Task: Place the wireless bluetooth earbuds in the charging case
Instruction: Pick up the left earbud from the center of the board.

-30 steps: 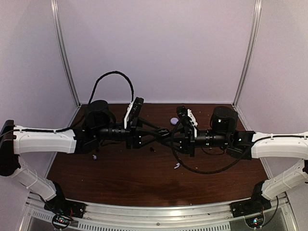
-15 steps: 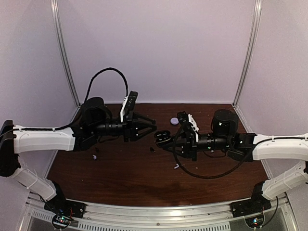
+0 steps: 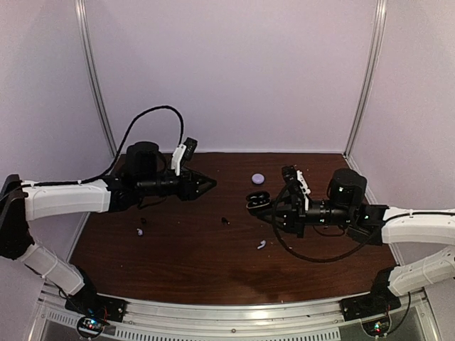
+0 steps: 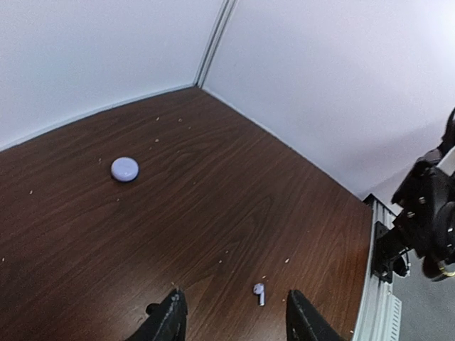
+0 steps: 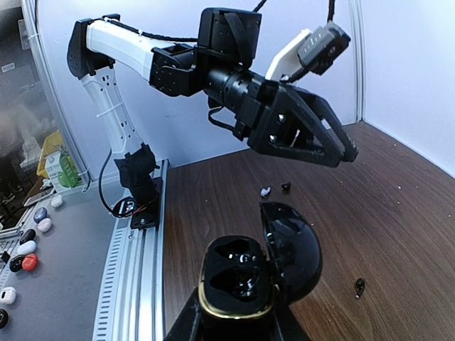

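Faintly, blurred print on green-and-white carton (image 5: 62, 170), left of black case (image 5: 238, 275)

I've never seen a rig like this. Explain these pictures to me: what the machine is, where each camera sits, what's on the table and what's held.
These are two robot arms bolted at the near edge of a brown table, each ending in a two-finger gripper. The wide picture looks down from above and behind them; the other two come from cameras on the wrists. On the table lie a round lavender case, apparently shut, one earbud toward the front, a second earbud on the left, and two black earbuds. The left gripper is open and empty. The right gripper is shut on an open black case with two hollows inside.
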You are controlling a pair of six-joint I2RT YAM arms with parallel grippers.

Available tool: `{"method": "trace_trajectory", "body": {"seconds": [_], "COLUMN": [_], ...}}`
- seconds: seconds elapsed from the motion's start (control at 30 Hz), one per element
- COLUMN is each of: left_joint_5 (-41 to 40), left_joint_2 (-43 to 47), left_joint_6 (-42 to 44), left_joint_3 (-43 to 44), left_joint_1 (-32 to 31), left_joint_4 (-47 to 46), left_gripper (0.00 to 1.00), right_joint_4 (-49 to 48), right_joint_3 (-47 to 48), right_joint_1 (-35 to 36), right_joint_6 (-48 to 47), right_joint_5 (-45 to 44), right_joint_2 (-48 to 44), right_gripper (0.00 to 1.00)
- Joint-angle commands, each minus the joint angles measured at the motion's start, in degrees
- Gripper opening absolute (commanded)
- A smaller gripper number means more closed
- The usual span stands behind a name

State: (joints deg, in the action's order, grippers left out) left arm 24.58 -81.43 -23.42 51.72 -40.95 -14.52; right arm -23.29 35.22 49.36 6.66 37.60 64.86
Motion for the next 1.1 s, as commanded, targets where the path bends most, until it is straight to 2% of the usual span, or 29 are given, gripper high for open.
{"method": "trace_trajectory", "body": {"seconds": [0.0,0.27,0.53,0.73,1.07], "left_joint_5": [-6.27,-5.62,-5.00,-3.76,-4.15], "left_joint_2": [-5.97,-17.95,-23.99,-27.61,-33.45], "left_joint_6": [0.75,-2.38,0.06,-2.90,-2.92], "left_joint_3": [2.59,7.39,7.67,7.90,12.68], "left_joint_1": [0.34,0.34,0.34,0.19,-1.23], "left_joint_4": [8.14,8.24,2.67,-0.14,2.77], "left_gripper": [0.47,0.38,0.38,0.38,0.41], "right_joint_4": [-2.49,-1.48,-1.61,-1.41,-1.62], "right_joint_3": [-1.69,-3.77,-5.23,-5.33,-5.36], "right_joint_1": [-1.89,-3.03,-3.28,-3.30,-3.31], "right_joint_6": [2.06,2.38,2.66,2.57,2.56], "right_joint_5": [0.58,-0.61,-1.13,-1.16,-1.21], "right_joint_2": [-2.63,-4.73,-6.06,-6.13,-5.53], "right_gripper": [0.01,0.01,0.02,0.02,0.02]}}
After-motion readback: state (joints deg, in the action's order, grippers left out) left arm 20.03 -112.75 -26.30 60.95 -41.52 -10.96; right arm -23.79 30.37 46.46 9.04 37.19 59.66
